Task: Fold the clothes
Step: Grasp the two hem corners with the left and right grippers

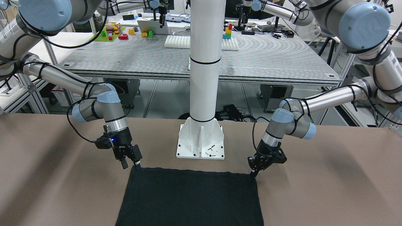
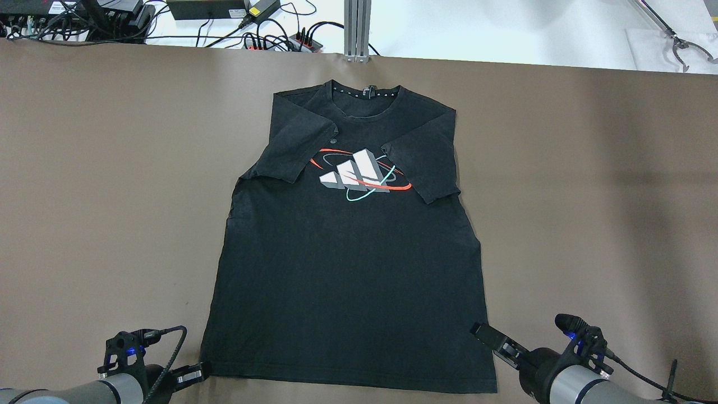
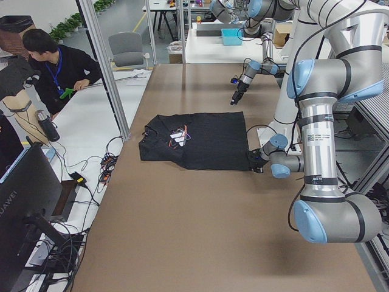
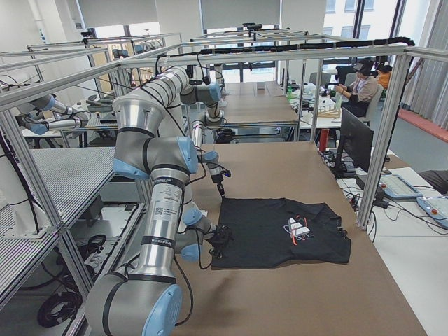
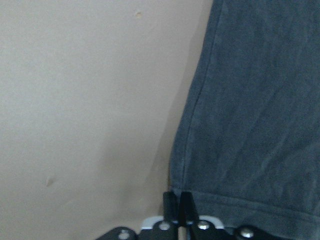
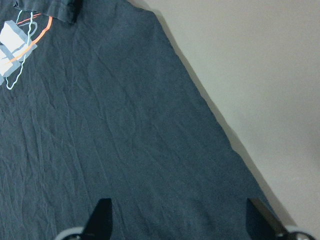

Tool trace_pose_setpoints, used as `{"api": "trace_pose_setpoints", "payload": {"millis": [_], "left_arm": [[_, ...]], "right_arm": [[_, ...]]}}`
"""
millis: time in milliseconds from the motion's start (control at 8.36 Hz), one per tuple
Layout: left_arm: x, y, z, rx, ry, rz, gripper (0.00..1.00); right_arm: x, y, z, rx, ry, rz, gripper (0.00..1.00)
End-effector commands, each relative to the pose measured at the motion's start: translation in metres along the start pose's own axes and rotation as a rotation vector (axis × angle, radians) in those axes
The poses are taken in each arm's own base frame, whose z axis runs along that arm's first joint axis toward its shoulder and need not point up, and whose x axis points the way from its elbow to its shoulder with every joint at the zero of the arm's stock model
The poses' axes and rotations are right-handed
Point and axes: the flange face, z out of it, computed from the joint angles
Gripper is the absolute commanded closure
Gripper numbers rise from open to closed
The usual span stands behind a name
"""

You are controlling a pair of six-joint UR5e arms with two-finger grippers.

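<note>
Your left gripper is closing on the shirt's hem corner, ready to lift it for the fold. Your right gripper hangs spread over the other hem corner, not yet gripping.

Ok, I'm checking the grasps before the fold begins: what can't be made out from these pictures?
Left wrist view: the left pincer is closing at the T-shirt hem corner, hiding whether cloth is pinched.
Right wrist view: the open right pincer is over the cloth; contact unclear.
Front-facing view: bottom edge cuts off the collar end.
Overhead view: neck label too small to read.
</note>
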Motion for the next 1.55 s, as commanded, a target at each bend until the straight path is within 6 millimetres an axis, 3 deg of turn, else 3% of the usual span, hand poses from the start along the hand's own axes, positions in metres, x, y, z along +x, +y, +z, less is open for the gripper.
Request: {"api": "trace_pose_setpoints", "payload": {"millis": [0,239,478,717,957,1435], "left_arm": [[0.003,-0.001,-0.003,0.001,0.007,0.006,1.0],[0.007,0.001,-0.003,-0.002,0.014,0.004,1.0],[0.007,0.001,-0.003,-0.002,0.014,0.004,1.0],[0.008,0.001,-0.003,-0.003,0.017,0.004,1.0],[0.007,0.001,-0.003,-0.001,0.016,0.004,1.0],[0.008,0.001,-0.004,-0.001,0.017,0.005,1.0]], "right_arm": [[0.014,-0.005,0.001,0.008,0.032,-0.02,0.06],[0.042,-0.005,0.005,0.004,0.094,-0.05,0.07],[0.068,0.016,0.018,-0.006,0.134,-0.065,0.07],[0.07,0.041,0.017,0.008,0.1,-0.046,0.15],[0.067,0.051,0.018,0.007,0.085,-0.049,0.35],[0.071,0.062,0.038,0.014,0.093,-0.055,0.41]]}}
